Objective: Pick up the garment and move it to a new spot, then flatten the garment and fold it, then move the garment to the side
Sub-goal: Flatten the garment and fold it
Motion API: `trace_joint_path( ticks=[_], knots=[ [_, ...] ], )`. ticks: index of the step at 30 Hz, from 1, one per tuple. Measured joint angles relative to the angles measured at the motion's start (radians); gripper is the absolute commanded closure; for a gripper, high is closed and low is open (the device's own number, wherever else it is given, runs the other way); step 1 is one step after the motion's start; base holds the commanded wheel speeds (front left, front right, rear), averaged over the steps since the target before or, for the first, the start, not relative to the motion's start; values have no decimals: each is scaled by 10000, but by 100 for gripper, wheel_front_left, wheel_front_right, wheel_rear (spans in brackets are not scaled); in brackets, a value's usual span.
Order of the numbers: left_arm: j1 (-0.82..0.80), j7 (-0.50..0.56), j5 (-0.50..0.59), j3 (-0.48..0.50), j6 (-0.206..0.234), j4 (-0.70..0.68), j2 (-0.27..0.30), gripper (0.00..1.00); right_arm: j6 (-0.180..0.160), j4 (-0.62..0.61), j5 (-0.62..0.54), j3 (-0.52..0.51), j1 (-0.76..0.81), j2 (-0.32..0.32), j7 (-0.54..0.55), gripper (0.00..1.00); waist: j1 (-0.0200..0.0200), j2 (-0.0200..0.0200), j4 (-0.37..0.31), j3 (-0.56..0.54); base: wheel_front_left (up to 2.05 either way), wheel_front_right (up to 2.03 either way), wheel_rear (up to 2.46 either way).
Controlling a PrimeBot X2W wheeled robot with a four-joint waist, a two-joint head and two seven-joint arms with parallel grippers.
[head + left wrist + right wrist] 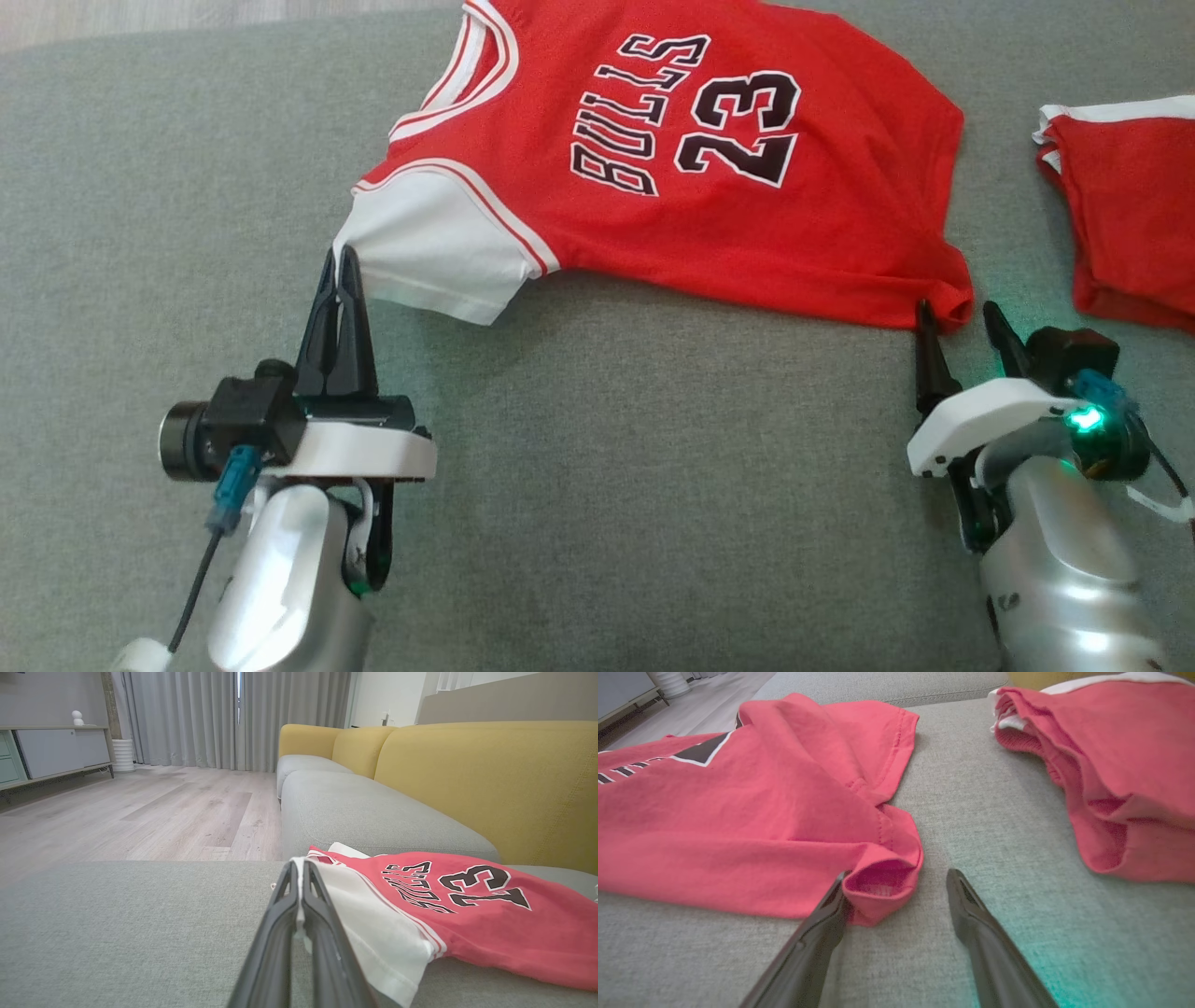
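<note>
The garment (653, 177) is a red jersey with white sleeves and black "BULLS 23" lettering, lying spread on the grey cushion (597, 485). My left gripper (342, 254) is shut on the edge of its white sleeve (373, 924), the cloth pinched between the dark fingers (299, 891). My right gripper (954, 313) stands open at the jersey's red bottom corner (882, 886). That corner sits between the two fingers, against the left one (829, 910), and nothing is gripped.
A second red garment (1130, 215) lies bunched at the right edge, also seen as a red heap (1106, 774) in the right wrist view. Yellow sofa backrests (490, 774) rise behind the cushion. Wood floor (140, 812) and a cabinet (51, 751) lie beyond.
</note>
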Motion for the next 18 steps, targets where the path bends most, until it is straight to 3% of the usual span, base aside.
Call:
trace_joint_path(
  ticks=[5, 6, 7, 12, 18],
  knots=[
    [-16, 0, 0, -27, 2, 8, 0, 100, 0, 278, -2, 134, -268, -21, 2, 0, 0, 0, -28, 16, 0, 0, 0],
    [-16, 0, 0, -27, 2, 12, 0, 100, 0, 343, -2, 182, -314, -23, 2, 54, 0, 0, -35, 6, 0, 0, 0],
    [-16, 0, 0, -29, 2, 21, 0, 100, 0, 393, 4, 242, -343, -29, 0, 100, 0, 0, -41, -10, 0, 0, 0],
    [-11, 0, -12, -2, -4, 104, -2, 100, 0, 477, 550, 884, -377, -27, -105, 100, 1, 0, -93, -229, 0, 0, 0],
    [251, 0, -456, 299, -169, -198, -17, 100, 0, -667, 2180, 1864, 44, -21, -299, 100, 0, 0, -228, -747, 0, 0, 0]
  ],
)
